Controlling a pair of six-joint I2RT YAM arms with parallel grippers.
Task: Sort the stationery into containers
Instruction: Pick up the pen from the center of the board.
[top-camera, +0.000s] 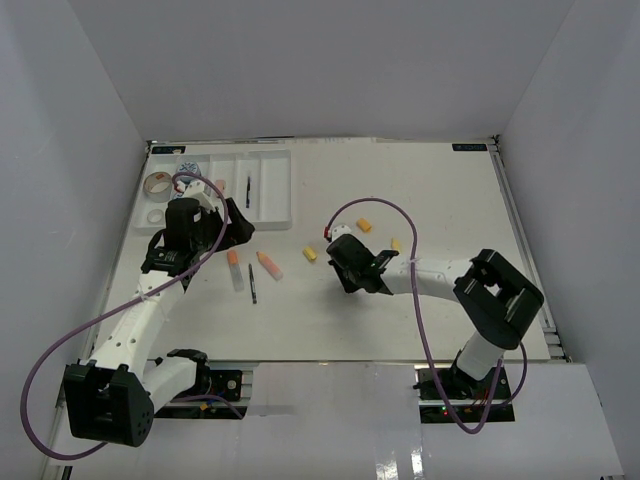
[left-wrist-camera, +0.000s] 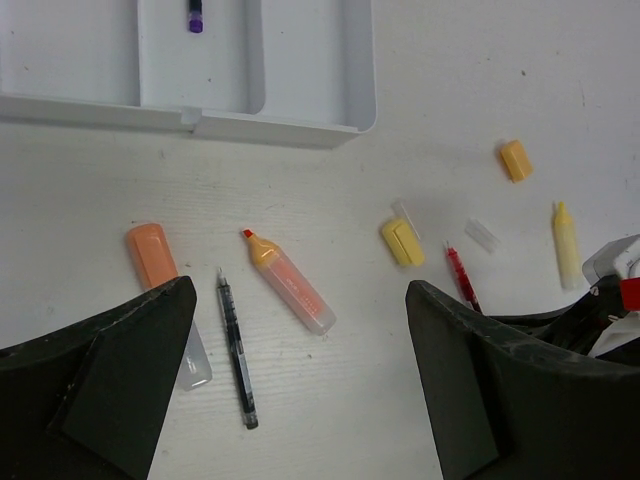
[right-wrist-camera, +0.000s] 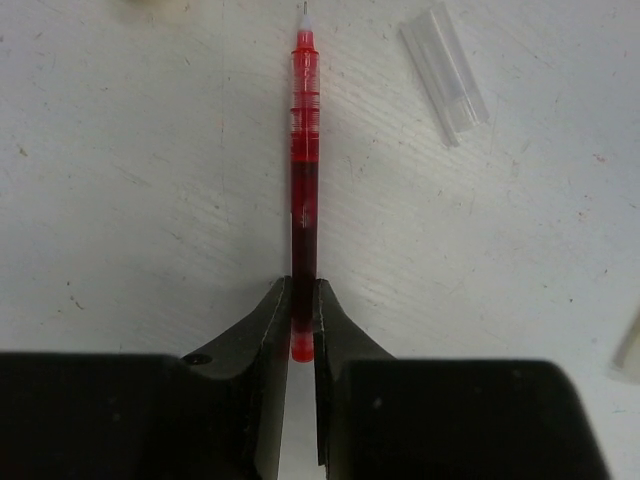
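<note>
Between the jaws of the right gripper (right-wrist-camera: 301, 320): one red pen (right-wrist-camera: 303, 170), clamped at its tail end, flat on the desk (right-wrist-camera: 150, 200), tip pointing away. Light, stiff, slick barrel; may pivot, so mid-barrel looks safer. Left gripper (left-wrist-camera: 300, 290): spread wide, empty.

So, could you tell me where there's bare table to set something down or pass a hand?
Bare: the table's far right, beyond the yellow block, and its near strip, this side of the dark pen. Crowded: the middle, from the orange markers to the right gripper clamping the red pen.
</note>
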